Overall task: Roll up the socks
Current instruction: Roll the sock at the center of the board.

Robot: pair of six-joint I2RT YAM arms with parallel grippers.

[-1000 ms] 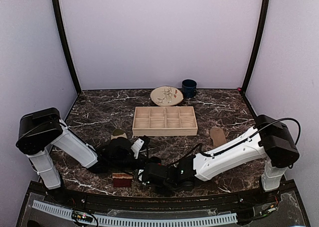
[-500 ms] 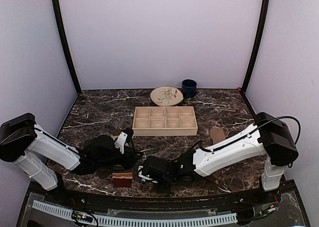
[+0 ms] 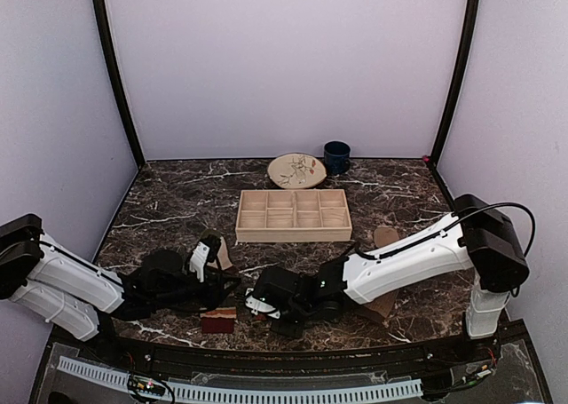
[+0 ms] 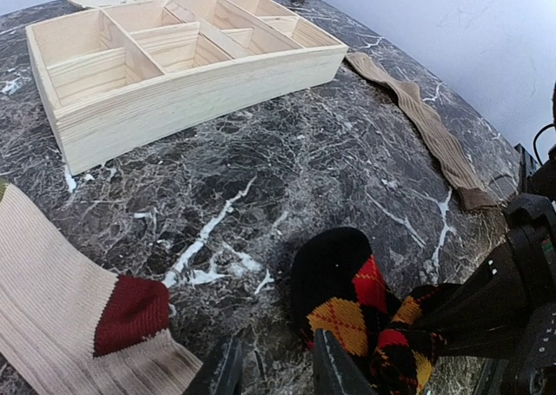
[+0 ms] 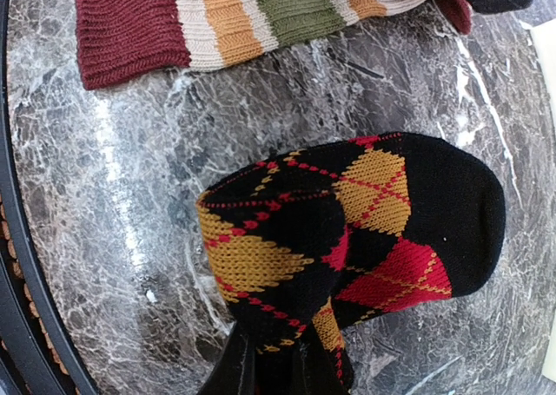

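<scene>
The black argyle sock (image 5: pixel 347 230) is being gripped at one end by the right gripper (image 5: pixel 269 373), whose jaws are being pressed together on a bunched fold of fabric, while the rounded toe end is being left lying on the marble table (image 4: pixel 287 169) near its front edge, about the middle. The left gripper (image 4: pixel 274 373) is being held low just left of that sock, its fingers standing apart with only bare marble between them – nothing is being grasped. The striped sock (image 4: pixel 69 299) is being left flat and unrolled at the near left, close to the argyle one but not touching it, and the tan ribbed sock (image 4: pixel 426 126) is being left stretched out well apart on the right, beyond the corner of the wooden tray (image 4: pixel 174 65). By the look of it, the rolling of the argyle sock is only being started – the fabric is doubled over once and loosely. The next move is judged to call for the toe end being pinned by the free left gripper while the pinched end is being turned over tightly toward it.
</scene>
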